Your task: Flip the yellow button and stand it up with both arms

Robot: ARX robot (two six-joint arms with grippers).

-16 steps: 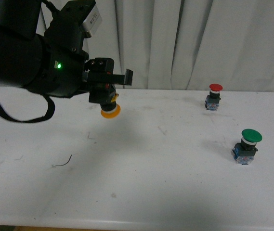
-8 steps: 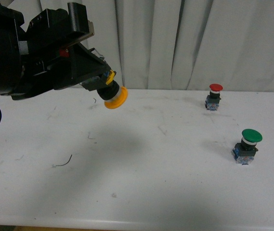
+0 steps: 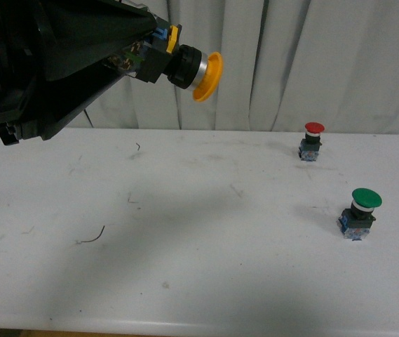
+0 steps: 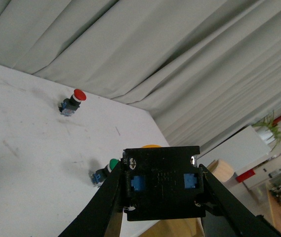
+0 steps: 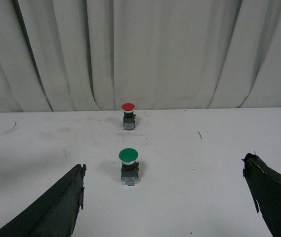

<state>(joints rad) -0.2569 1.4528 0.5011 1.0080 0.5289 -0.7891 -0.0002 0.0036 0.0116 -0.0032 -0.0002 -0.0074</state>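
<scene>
Upper left, the left gripper (image 4: 163,197) clamps the yellow button (image 3: 198,68) aloft. A fumbled handover to the wide-open right gripper (image 5: 164,165) could drop it.

Left gripper (image 4: 163,196) sits high, clamped on the yellow button (image 3: 198,67); right gripper (image 5: 164,170) hangs, jaws wide apart

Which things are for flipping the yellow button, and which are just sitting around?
For the job:
- yellow button, held up in the air, cap sideways
- left pincer, gripping its base
- right pincer, open and empty

Just lying about:
- red button, standing on the white table
- green button, standing nearer on the table
- grey curtain behind
</scene>
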